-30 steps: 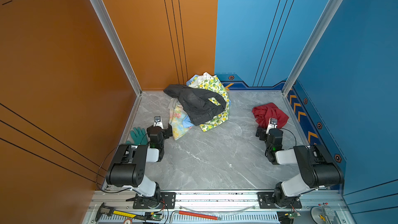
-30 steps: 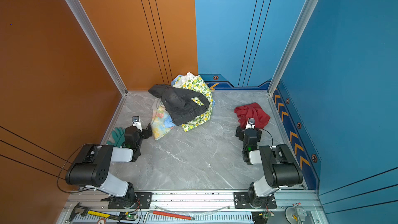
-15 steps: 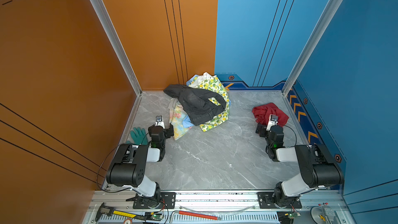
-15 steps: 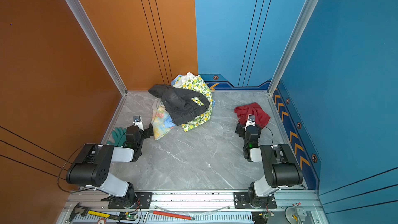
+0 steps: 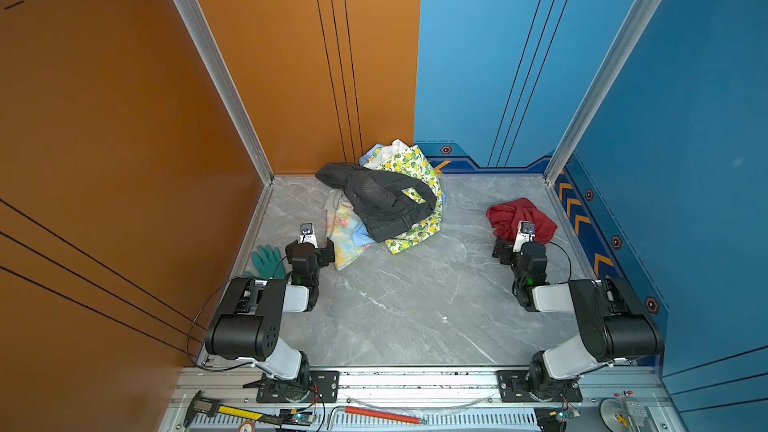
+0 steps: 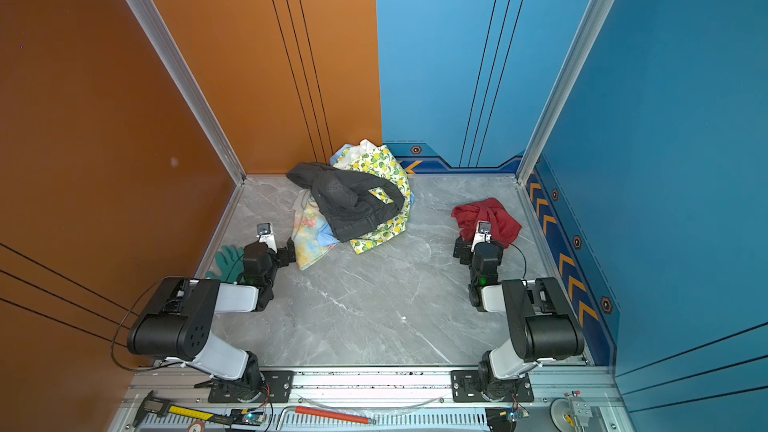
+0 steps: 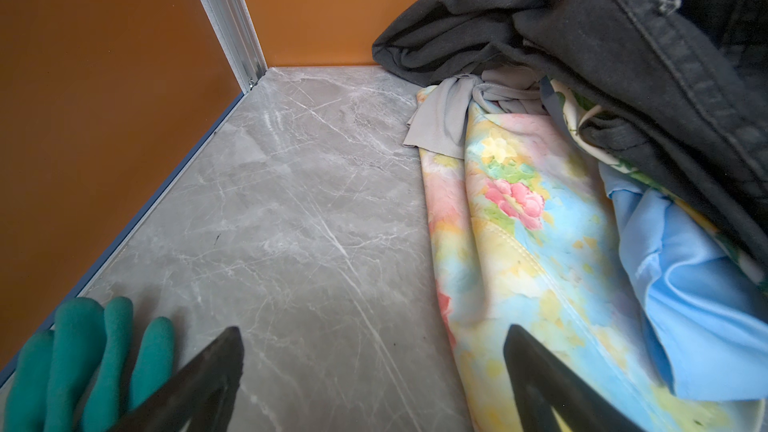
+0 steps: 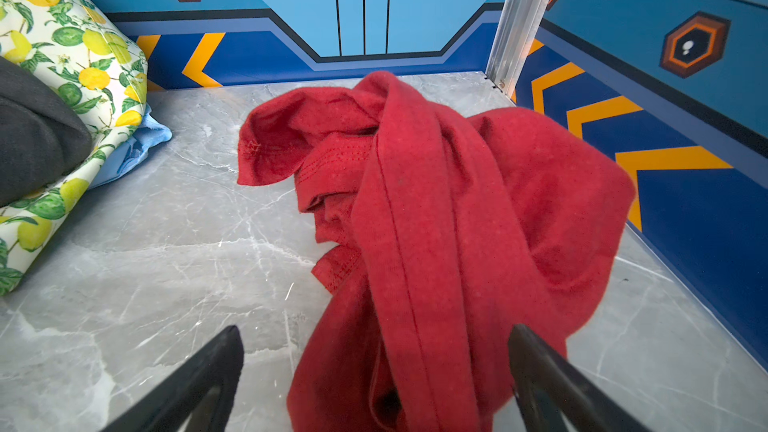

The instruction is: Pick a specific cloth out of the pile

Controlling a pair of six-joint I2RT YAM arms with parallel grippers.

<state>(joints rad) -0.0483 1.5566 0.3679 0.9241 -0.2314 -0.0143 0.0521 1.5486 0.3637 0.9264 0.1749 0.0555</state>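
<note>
The red cloth lies crumpled on the grey marble floor at the right, apart from the pile. My right gripper is open just in front of it. In the right wrist view the near end of the cloth lies between the spread fingers, not pinched. The pile has dark grey denim on top, over lemon-print, tie-dye and light blue fabric. My left gripper is open and empty, with one finger over the edge of the tie-dye cloth.
A teal glove lies by the orange left wall beside my left gripper. Orange and blue walls close the floor on three sides. A caliper and a red-handled tool lie on the front rail.
Both grippers have crept slightly forward, the right one towards the red cloth. The cloth and the pile have not moved.
</note>
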